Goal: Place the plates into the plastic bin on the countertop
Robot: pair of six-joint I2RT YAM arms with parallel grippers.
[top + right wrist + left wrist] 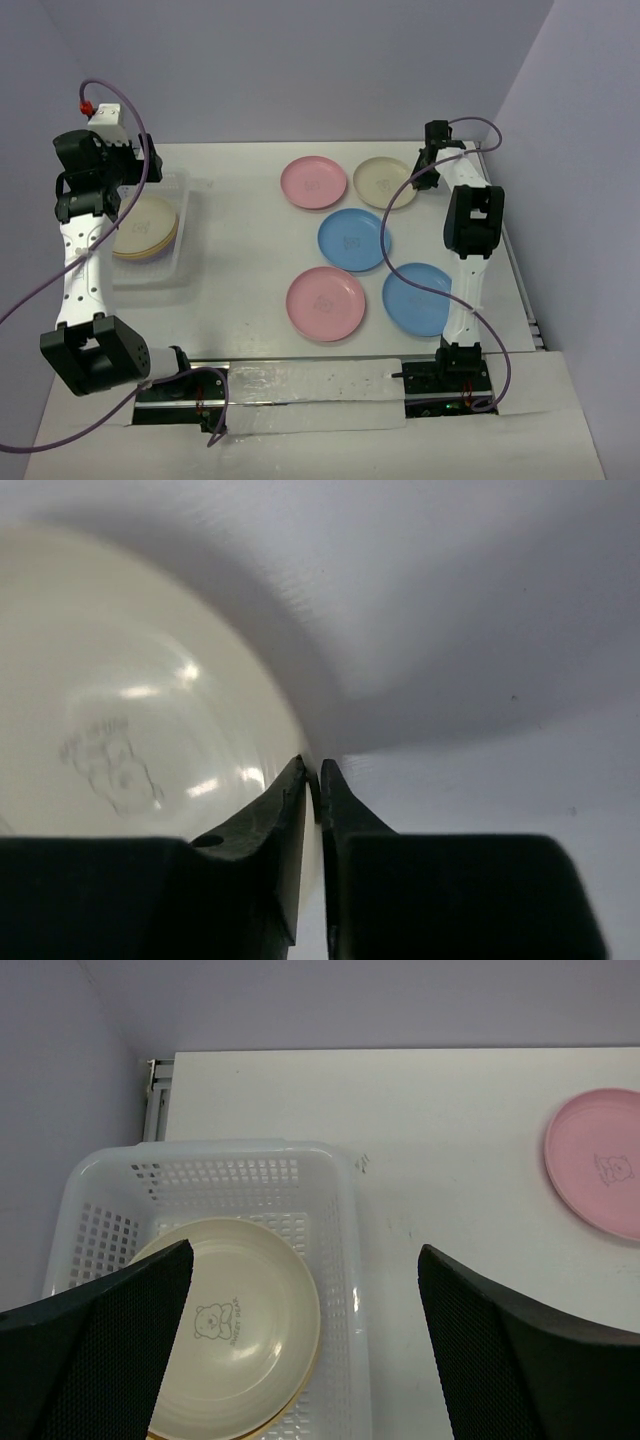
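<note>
The plastic bin [184, 196] stands at the left of the countertop [240, 260] and holds a stack of plates with a cream one [150, 222] on top. My left gripper [100, 190] hovers over the bin, open and empty. In the left wrist view [305, 1350] the cream plate [240, 1330] lies in the bin [215, 1150] below the jaws. Five plates lie on the countertop: pink [313, 182], cream [385, 183], blue [354, 239], pink [325, 303], blue [418, 298]. My right gripper [424, 172] [313, 780] is shut on the right rim of the cream plate [130, 730].
The back wall and the right wall stand close behind the right gripper. The countertop's right edge runs just right of the blue plate. The left wrist view shows a pink plate [598, 1175] at the far right.
</note>
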